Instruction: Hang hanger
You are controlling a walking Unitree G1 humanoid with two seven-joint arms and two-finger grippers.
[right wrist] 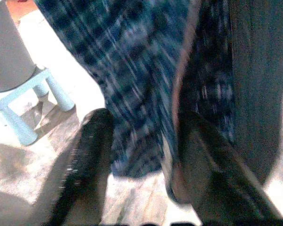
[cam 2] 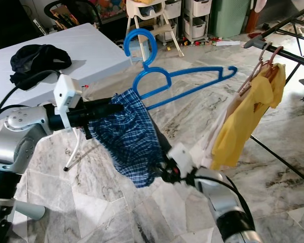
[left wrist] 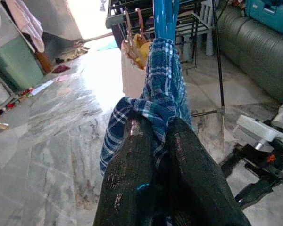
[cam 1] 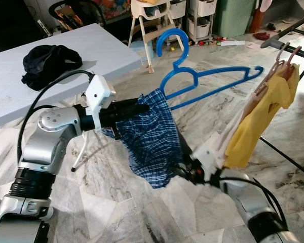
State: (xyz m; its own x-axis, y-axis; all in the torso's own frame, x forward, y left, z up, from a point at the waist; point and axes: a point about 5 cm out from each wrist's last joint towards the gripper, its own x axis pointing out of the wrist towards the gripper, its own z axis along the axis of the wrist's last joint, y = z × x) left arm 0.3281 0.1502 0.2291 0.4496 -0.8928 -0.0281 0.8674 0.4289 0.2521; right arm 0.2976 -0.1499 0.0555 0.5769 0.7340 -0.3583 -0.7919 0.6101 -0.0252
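Low in the head views, the right hand [cam 1: 185, 169] sits at the bottom hem of the plaid cloth [cam 1: 152, 136]; in its wrist view the two fingers stand apart with the blurred fabric hanging between them, so I cannot tell whether they have any grip on it. The left hand [cam 1: 144, 107] is pinched tight on the top of the cloth where it drapes over the low end of the blue hanger [cam 1: 202, 81], and that one pinch seems to carry the lot. The hanger is in mid-air, tilted, its hook [cam 1: 173, 43] up and its far tip reaching toward the rack [cam 1: 289, 33], where a yellow shirt [cam 1: 261, 119] already hangs on pink hangers [cam 1: 283, 55]. Behind stands a white counter [cam 1: 66, 66] with a dark garment [cam 1: 48, 58] on it. The step in hand looks like carrying the hanger to the rail. To do it well, keep the left pinch firm, since the hold is off-centre and the hanger could swing or slip; level it, raise the hook above the rail beside the yellow shirt, then lower until the hook bears weight before letting go. Keep the right hand from dragging the hem.
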